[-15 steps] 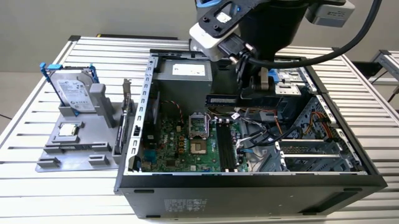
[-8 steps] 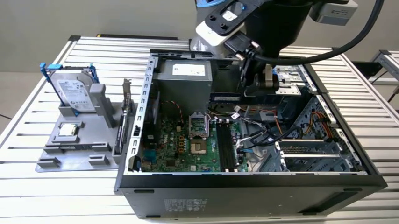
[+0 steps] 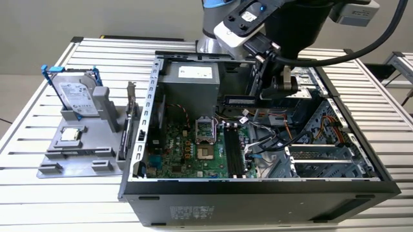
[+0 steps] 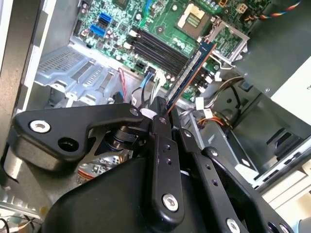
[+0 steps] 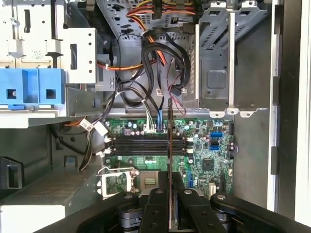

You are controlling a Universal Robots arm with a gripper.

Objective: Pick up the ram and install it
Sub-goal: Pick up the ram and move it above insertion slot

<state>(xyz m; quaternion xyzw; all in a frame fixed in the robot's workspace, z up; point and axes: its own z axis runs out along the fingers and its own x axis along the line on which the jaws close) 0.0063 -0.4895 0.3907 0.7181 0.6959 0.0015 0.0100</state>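
Fingers (image 4: 160, 131) pinch the ram (image 4: 192, 68) by one end, arm angled down above the motherboard (image 4: 165, 19).

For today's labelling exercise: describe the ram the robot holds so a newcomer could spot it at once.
Find the open computer case on the slatted table. Above its motherboard, the gripper holds the ram. It is the only long, thin, dark stick in the air, unlike the black slots below.

slatted metal table, two loads

ribbed silver table (image 3: 26, 140) beneath it all. directly on top: open black computer case (image 3: 258, 198) toward the exterior view's right, and just beside it a grey fixture tray (image 3: 77, 162) toward the exterior view's left.
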